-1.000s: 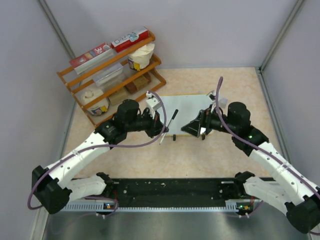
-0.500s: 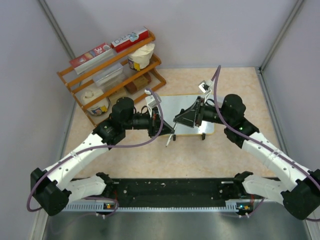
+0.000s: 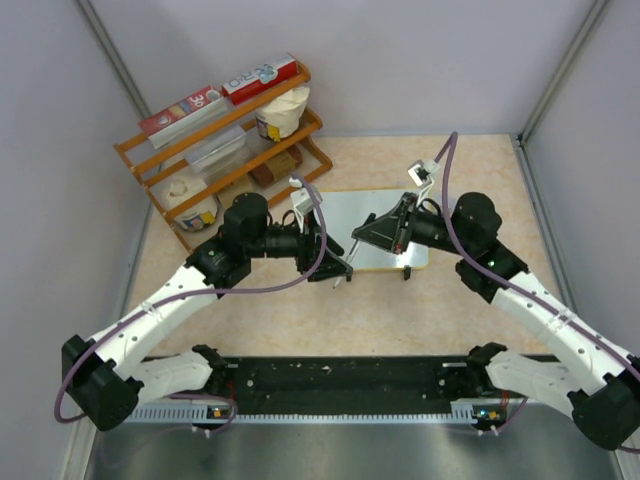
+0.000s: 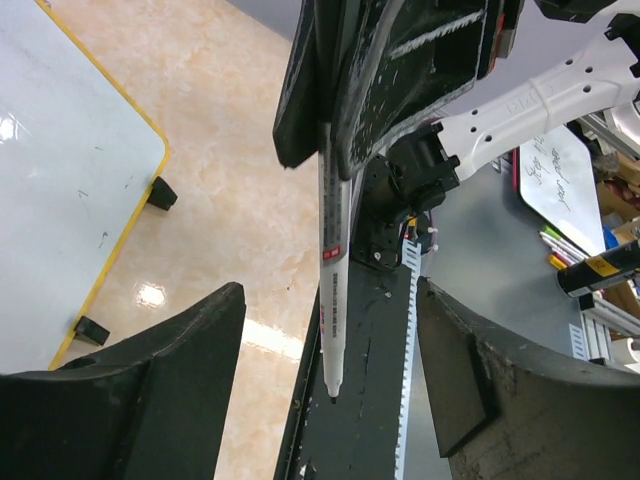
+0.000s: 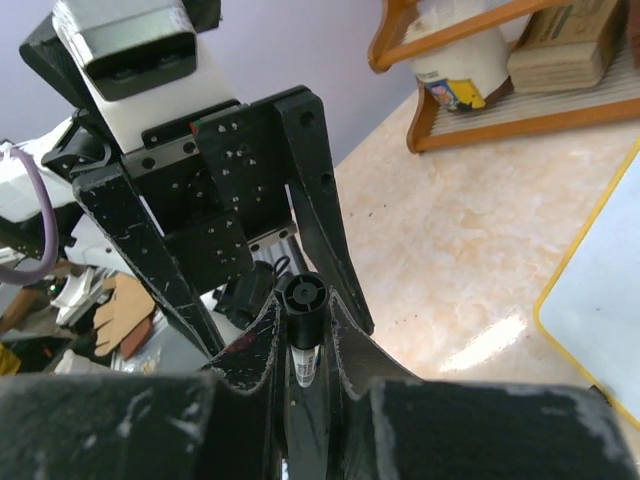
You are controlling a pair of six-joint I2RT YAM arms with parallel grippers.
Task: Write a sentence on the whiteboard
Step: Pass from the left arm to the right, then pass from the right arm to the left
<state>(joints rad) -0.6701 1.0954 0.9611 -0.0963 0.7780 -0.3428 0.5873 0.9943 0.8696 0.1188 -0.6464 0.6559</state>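
The whiteboard (image 3: 345, 208) lies flat mid-table, tan-framed with small black feet, and shows again in the left wrist view (image 4: 60, 180). Its visible surface is plain white, and the sentence is out of view. A white marker (image 4: 330, 290) hangs in the air with its black tip pointing down. My right gripper (image 5: 303, 335) is shut on the marker's black upper end (image 5: 303, 298). My left gripper (image 4: 330, 305) stands open around the marker's lower part, its fingers (image 4: 190, 350) apart from it. From above, both grippers meet over the board's near left edge (image 3: 345, 250).
A wooden rack (image 3: 220, 140) with boxes and tubs stands at the back left. A black rail (image 3: 340, 378) runs along the table's near edge between the arm bases. Grey walls close in the sides and back.
My right gripper came in from the right and shut on the marker's top. My left gripper, shut on the marker before, has opened and let go of it.
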